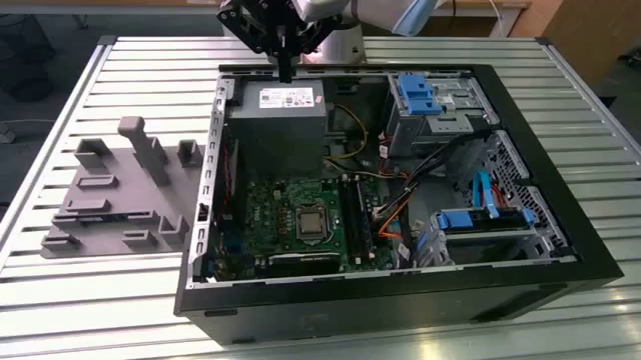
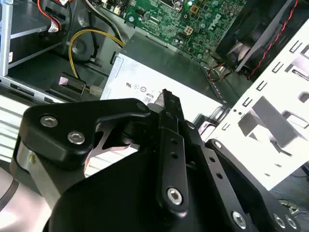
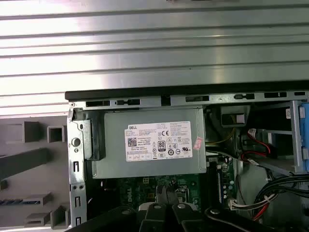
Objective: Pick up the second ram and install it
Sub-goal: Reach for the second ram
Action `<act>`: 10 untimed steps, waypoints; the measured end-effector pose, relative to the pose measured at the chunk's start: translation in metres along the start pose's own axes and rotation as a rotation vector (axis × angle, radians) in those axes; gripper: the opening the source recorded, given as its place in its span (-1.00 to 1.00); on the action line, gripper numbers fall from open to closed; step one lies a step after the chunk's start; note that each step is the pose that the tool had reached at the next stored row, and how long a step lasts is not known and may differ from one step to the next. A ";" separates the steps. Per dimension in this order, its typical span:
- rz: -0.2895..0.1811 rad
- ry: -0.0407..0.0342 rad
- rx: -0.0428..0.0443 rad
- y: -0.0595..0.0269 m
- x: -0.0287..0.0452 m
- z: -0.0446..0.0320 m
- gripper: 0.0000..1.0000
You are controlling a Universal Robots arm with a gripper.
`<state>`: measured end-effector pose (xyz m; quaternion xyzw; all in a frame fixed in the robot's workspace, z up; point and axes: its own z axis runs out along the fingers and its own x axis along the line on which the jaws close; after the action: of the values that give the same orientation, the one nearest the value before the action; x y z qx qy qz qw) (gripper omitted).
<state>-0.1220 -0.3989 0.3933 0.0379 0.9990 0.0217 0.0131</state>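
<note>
My gripper (image 1: 285, 73) hangs over the far edge of the open computer case, above the grey power supply (image 1: 278, 112). Its black fingers (image 2: 166, 104) stand pressed together, shut, and I see nothing between them. In the first wrist view the fingertips (image 3: 166, 195) sit over the green motherboard (image 3: 145, 186). A thin dark strip (image 3: 26, 199) lies in a slot of the grey fixture (image 1: 110, 195) at the exterior view's left. It may be the second ram, but I cannot tell. The long black memory slots (image 1: 353, 214) run beside the processor socket (image 1: 312, 222).
The case (image 1: 401, 300) lies open on a slatted metal table (image 1: 120, 60). Blue drive cages (image 1: 416, 94) and orange and black cables (image 1: 395, 206) crowd the exterior view's right side. A tall grey post (image 1: 145, 150) rises from the fixture. A black fan (image 2: 251, 34) sits by the case wall.
</note>
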 end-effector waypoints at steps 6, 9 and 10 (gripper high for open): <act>0.000 0.0000 0.0001 0.0000 0.0003 0.0000 -0.79; 0.000 0.0001 0.0001 -0.0001 0.0011 0.0000 -0.79; 0.000 0.0000 0.0001 -0.0001 0.0015 -0.0001 -0.79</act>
<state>-0.1234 -0.3989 0.3933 0.0379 0.9990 0.0217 0.0131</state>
